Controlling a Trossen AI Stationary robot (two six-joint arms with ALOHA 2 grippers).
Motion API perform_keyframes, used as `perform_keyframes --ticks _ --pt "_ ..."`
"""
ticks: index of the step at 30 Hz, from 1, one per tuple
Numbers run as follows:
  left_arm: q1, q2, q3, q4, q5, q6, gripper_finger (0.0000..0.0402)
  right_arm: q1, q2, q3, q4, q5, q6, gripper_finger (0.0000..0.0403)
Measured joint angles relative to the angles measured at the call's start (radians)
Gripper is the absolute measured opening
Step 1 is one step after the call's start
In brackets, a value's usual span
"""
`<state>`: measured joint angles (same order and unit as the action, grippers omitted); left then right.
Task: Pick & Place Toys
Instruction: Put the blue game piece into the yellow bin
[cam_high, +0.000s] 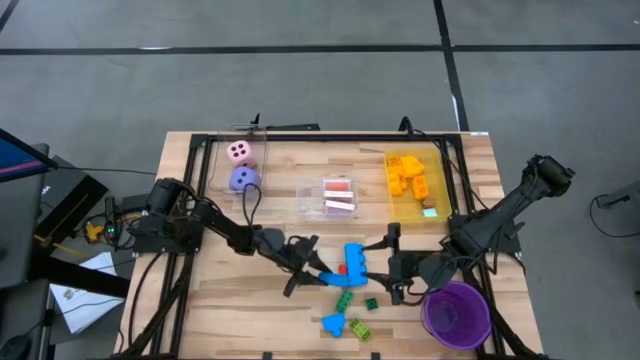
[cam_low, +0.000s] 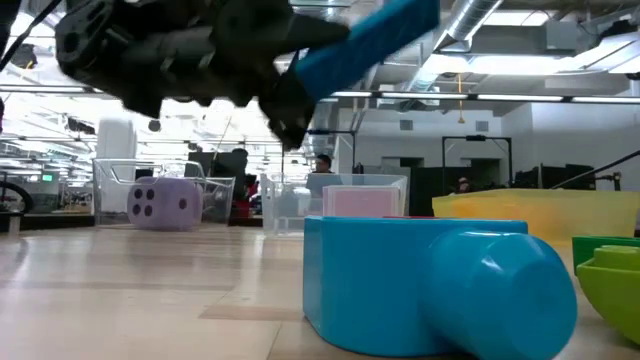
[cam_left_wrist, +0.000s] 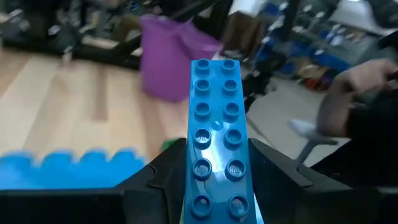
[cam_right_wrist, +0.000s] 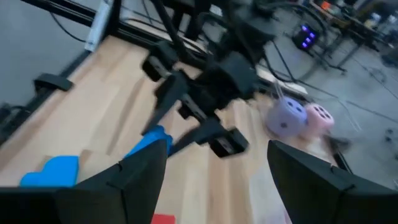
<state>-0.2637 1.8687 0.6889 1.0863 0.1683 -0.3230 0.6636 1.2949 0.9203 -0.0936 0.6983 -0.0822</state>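
From above, the left gripper (cam_high: 308, 266) is reaching over the middle of the table (cam_high: 250, 310), its fingers closed on a long blue brick (cam_high: 325, 279). The right gripper (cam_high: 393, 262) is hovering beside a second blue brick (cam_high: 354, 262), jaws parted and holding nothing. A purple cup (cam_high: 456, 313) is standing near the right arm. A yellow bin (cam_high: 415, 186) is holding orange bricks, a clear bin (cam_high: 338, 198) is holding pink cards, and two dice (cam_high: 241, 166) are sitting at the far left.

From table height, the long blue brick (cam_low: 365, 42) is hanging tilted in the air in the left gripper (cam_low: 285, 95).

The left wrist camera is showing the studded long blue brick (cam_left_wrist: 216, 149) pinched between both fingers (cam_left_wrist: 158, 180).

The right wrist camera is showing spread, empty fingers (cam_right_wrist: 140, 171). No writing is readable anywhere.
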Motion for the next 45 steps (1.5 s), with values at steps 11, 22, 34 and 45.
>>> perform_keyframes --ticks 11,22,34,45 --pt "0.038 -0.001 0.138 -0.005 0.104 -0.023 0.0145 -0.012 0.003 0.000 0.072 -0.155 -0.030 0.0271" --pt "0.082 -0.002 0.238 -0.005 0.152 -0.047 0.0145 -0.012 0.003 0.000 0.088 -0.179 -0.034 0.0271" --pt "0.081 -0.002 0.259 -0.032 0.155 -0.053 0.0145 -0.018 0.002 0.000 0.119 -0.173 -0.057 0.0255" --pt "0.081 -0.002 0.259 -0.032 0.155 -0.055 0.0145 -0.031 0.002 0.000 0.122 -0.165 -0.061 0.0118"
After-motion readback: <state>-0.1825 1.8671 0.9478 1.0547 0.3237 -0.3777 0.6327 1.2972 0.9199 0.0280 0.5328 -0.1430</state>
